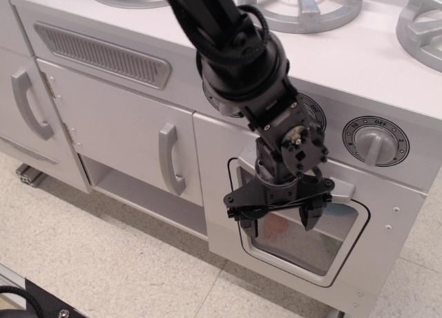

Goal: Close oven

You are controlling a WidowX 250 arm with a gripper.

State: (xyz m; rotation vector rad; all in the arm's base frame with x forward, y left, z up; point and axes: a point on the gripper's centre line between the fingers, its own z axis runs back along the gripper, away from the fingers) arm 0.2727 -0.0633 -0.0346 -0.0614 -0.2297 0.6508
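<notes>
The white oven door [219,193] stands upright, flush or nearly flush with the oven front. Its rounded clear window [314,245] faces out. The grey bar handle [340,189] shows only at its two ends; the rest is hidden behind my gripper. My black gripper [280,218] is open and empty, fingers pointing down over the top of the window, at or just in front of the door's upper part. One grey dial [376,142] is in full view above the door; another [315,115] is partly hidden by the arm.
A plain white cabinet door with a vertical grey handle [168,158] is just left of the oven, with an open shelf [131,190] below it. Another vertical handle [26,104] is at far left. Grey burners [300,7] sit on the countertop. Tiled floor lies below.
</notes>
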